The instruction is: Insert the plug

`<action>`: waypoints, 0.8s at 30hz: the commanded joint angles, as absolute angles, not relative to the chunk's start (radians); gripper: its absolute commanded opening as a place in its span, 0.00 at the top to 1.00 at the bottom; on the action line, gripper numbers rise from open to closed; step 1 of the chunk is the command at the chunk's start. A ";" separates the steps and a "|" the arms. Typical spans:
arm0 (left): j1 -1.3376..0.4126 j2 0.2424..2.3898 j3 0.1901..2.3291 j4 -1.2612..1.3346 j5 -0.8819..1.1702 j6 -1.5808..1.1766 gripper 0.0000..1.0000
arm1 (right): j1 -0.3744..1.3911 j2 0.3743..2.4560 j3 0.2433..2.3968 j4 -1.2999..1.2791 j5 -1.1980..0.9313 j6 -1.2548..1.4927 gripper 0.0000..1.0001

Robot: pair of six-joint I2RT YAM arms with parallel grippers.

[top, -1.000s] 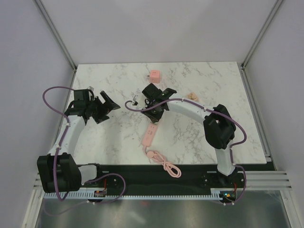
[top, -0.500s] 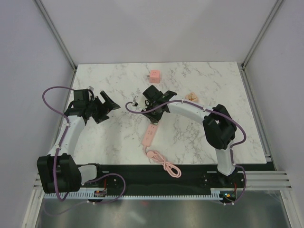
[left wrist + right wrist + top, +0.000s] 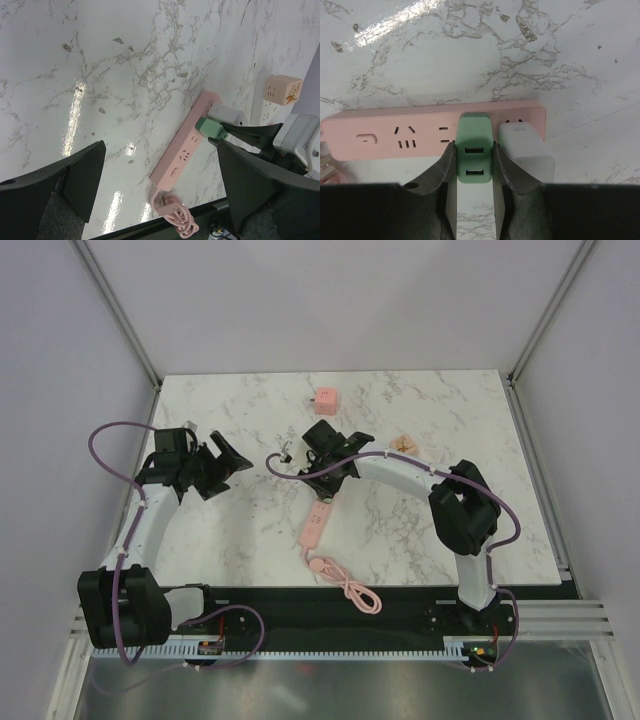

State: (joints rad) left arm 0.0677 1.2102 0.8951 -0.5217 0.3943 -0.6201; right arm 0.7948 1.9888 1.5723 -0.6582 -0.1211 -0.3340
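The two dark fingers [image 3: 445,170] press on the left and right sides of a green USB charger plug [image 3: 475,127], whose two USB ports face the camera. Just beyond the fingertips, the plug's far end meets a pink power strip [image 3: 395,132] lying crosswise on the white marble counter [image 3: 470,60]. A narrow gap away from the plug, just right of the right-hand finger, a white adapter [image 3: 522,145] sits in the strip's end socket. Left of the fingers, the strip shows free sockets and a switch [image 3: 365,136].
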 commanded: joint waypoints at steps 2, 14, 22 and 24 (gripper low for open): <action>0.069 1.172 0.897 -0.494 0.379 -0.620 0.00 | 0.785 2.033 1.626 -0.703 -0.048 -0.318 0.76; 0.068 1.169 0.897 -0.488 0.406 -0.607 0.00 | 0.801 2.002 1.801 -0.759 -0.046 -0.354 0.49; 0.068 1.166 0.894 -0.471 0.460 -0.578 0.01 | 0.802 1.959 1.857 -0.764 -0.011 -0.282 0.48; 0.057 1.160 0.884 -0.447 0.506 -0.565 0.01 | 0.801 1.930 1.868 -0.736 0.072 -0.185 0.48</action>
State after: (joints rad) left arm 0.0662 1.1954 0.8928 -0.5114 0.4282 -0.6132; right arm 0.8013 2.0201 1.8061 -0.7715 -0.0319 -0.3027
